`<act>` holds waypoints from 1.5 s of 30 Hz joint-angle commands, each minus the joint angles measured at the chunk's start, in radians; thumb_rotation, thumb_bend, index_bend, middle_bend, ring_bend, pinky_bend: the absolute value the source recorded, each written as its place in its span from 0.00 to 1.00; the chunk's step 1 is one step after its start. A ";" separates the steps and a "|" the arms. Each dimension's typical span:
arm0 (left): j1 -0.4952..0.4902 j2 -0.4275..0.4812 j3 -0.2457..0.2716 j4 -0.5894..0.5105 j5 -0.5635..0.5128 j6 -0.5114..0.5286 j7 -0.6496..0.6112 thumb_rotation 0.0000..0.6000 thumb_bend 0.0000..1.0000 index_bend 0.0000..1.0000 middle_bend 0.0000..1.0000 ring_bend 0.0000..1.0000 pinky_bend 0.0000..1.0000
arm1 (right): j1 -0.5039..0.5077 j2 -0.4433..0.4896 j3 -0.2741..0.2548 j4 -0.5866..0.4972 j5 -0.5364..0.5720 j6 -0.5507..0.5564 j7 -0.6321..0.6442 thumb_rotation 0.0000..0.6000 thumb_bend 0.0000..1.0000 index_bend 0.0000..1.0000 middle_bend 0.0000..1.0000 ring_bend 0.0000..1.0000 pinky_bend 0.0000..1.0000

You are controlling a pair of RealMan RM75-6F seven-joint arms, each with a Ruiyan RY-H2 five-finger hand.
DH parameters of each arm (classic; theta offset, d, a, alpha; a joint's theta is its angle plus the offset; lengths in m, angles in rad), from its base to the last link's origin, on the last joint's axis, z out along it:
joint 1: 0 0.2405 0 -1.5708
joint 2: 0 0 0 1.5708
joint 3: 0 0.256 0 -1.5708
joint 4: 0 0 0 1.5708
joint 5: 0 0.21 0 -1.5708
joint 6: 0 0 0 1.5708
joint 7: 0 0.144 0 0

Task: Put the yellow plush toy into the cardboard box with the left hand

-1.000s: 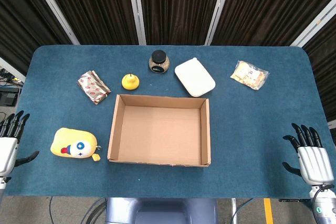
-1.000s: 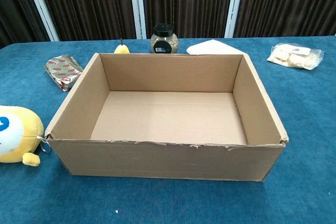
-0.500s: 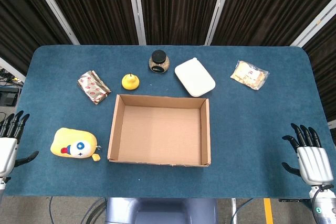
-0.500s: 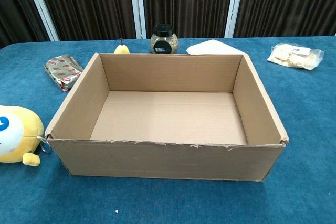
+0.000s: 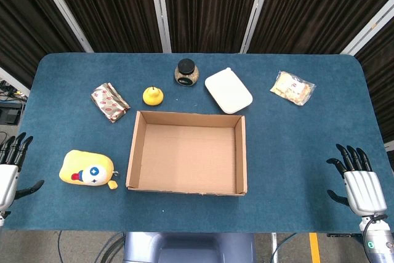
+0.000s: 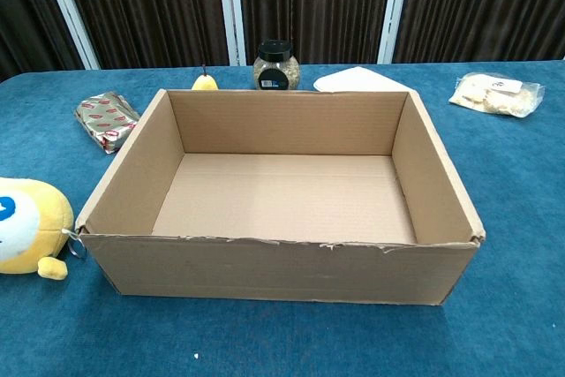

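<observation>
Lying left of the cardboard box (image 5: 186, 152), the yellow plush toy (image 5: 87, 168) is untouched; left hand (image 5: 8, 173) and right hand (image 5: 356, 181) have fingers spread, empty.

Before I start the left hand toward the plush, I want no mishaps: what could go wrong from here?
1. The yellow plush toy lies right beside the cardboard box; a sweeping left hand might shove the light box.
2. Its key ring sits at the box corner and could snag the torn rim.
3. A low carry could catch the box's wall.
</observation>
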 commanded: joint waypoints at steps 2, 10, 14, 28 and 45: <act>-0.015 0.016 0.001 -0.030 0.006 -0.027 -0.030 1.00 0.03 0.00 0.00 0.00 0.11 | -0.002 0.002 0.002 -0.009 0.002 0.002 0.011 1.00 0.00 0.30 0.06 0.00 0.00; -0.112 0.042 0.006 -0.071 0.009 -0.198 0.000 1.00 0.03 0.00 0.00 0.00 0.11 | -0.003 0.001 0.004 -0.010 -0.004 0.012 0.012 1.00 0.00 0.30 0.06 0.00 0.00; -0.168 0.020 0.001 -0.086 -0.009 -0.299 0.011 1.00 0.03 0.00 0.00 0.00 0.11 | 0.005 -0.001 0.003 -0.007 -0.007 0.000 0.009 1.00 0.00 0.30 0.06 0.00 0.00; -0.279 -0.113 0.040 -0.085 -0.148 -0.571 0.151 1.00 0.03 0.00 0.00 0.00 0.10 | 0.009 -0.010 0.007 0.009 -0.012 0.005 0.015 1.00 0.00 0.30 0.05 0.00 0.00; -0.243 0.058 0.065 -0.150 -0.209 -0.522 0.151 1.00 0.03 0.00 0.00 0.00 0.10 | 0.023 -0.018 0.005 0.011 -0.015 -0.013 -0.011 1.00 0.00 0.30 0.05 0.00 0.00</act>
